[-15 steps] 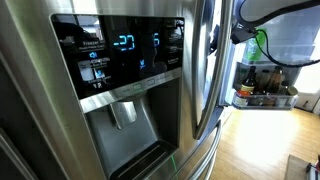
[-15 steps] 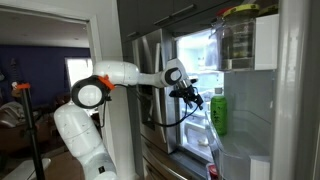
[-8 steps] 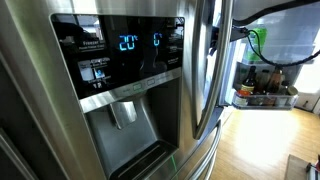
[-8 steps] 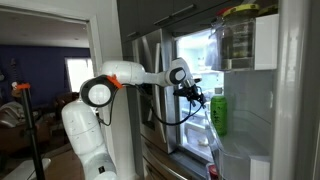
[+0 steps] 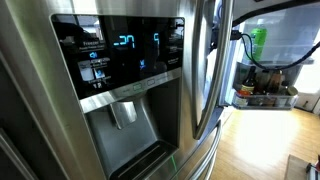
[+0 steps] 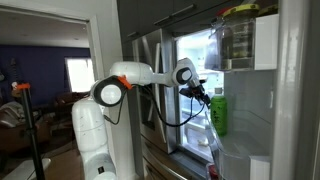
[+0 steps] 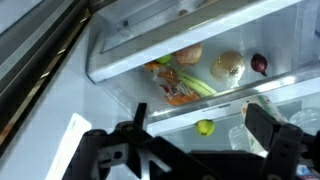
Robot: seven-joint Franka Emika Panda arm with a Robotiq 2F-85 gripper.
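Note:
My gripper point(image 7: 200, 118) is open and empty, its two black fingers spread wide in the wrist view. It reaches into an open fridge point(image 6: 195, 60); it also shows in an exterior view point(image 6: 203, 93). Between the fingers, further off, a small yellow-green fruit point(image 7: 205, 127) lies on a shelf. Above it a clear drawer point(image 7: 120, 55) holds an onion point(image 7: 228, 66), a red onion point(image 7: 260, 63), carrots point(image 7: 180, 96) and green stalks point(image 7: 196, 85). A green bottle point(image 6: 219, 113) stands just beside the gripper.
The shut steel fridge door with a lit panel and water dispenser point(image 5: 120, 60) fills an exterior view. The open door's shelves hold clear containers point(image 6: 238, 40) and bottles point(image 5: 265, 90). The white robot base point(image 6: 92, 140) stands by a doorway.
The arm has stretched further towards the fridge interior, and the gripper has moved further in. The jaws stay open.

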